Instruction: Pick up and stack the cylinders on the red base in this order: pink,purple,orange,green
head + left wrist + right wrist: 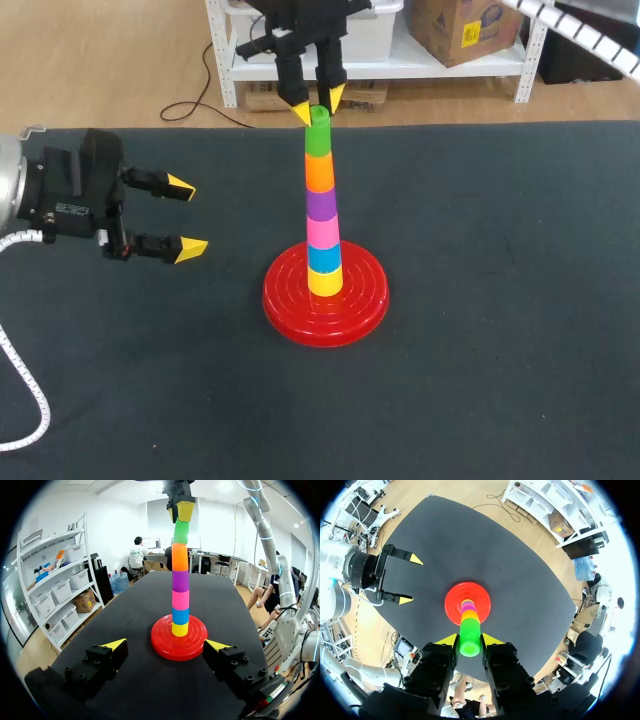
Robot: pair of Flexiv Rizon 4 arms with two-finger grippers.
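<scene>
The left gripper hangs near the table's left edge, its fingers spread wide around nothing, with bare mat between it and the red base. On the base rise a yellow piece, a blue piece, the pink cylinder, the purple cylinder, the orange cylinder and the green cylinder. The right gripper, narrowed, pinches the green cylinder's top from above. Its arm is cut off at the head view's far edge.
</scene>
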